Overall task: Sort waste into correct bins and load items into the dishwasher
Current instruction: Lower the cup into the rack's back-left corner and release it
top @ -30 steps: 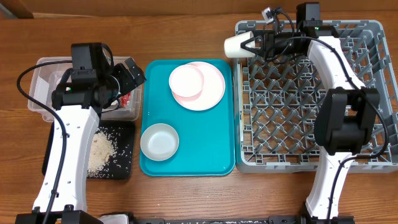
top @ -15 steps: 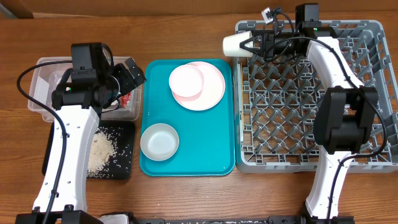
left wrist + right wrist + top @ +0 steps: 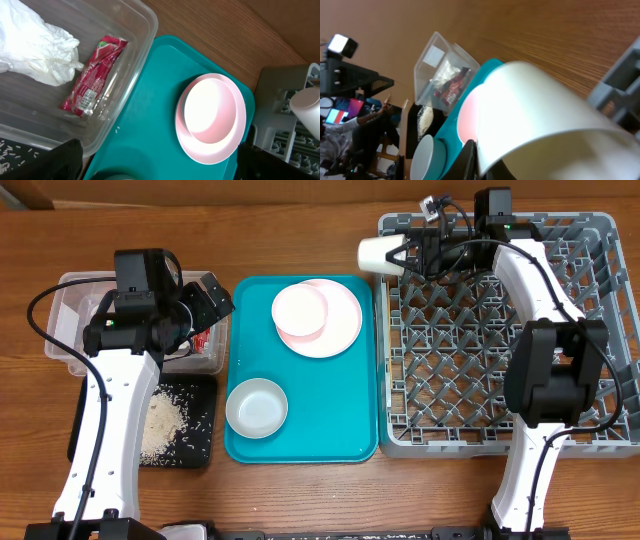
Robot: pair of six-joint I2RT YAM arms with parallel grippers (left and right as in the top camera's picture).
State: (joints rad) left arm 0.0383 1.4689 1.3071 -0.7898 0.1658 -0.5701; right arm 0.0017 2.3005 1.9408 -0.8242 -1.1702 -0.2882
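Gripping white cup (image 3: 378,252) | right tool (image 3: 401,255) at rack (image 3: 470,350) corner | wooden table (image 3: 300,220)

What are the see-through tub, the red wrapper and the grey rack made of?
Tub: clear glossy plastic; its contents show through the walls. Wrapper: shiny crinkled film, probably plastic or foil. Rack: matte grey moulded plastic, judging by its lattice.

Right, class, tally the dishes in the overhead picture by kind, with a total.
Cup: 1
Bowls: 2, small white bowl and greyish-white bowl
Pink plate: 1
Total: 4
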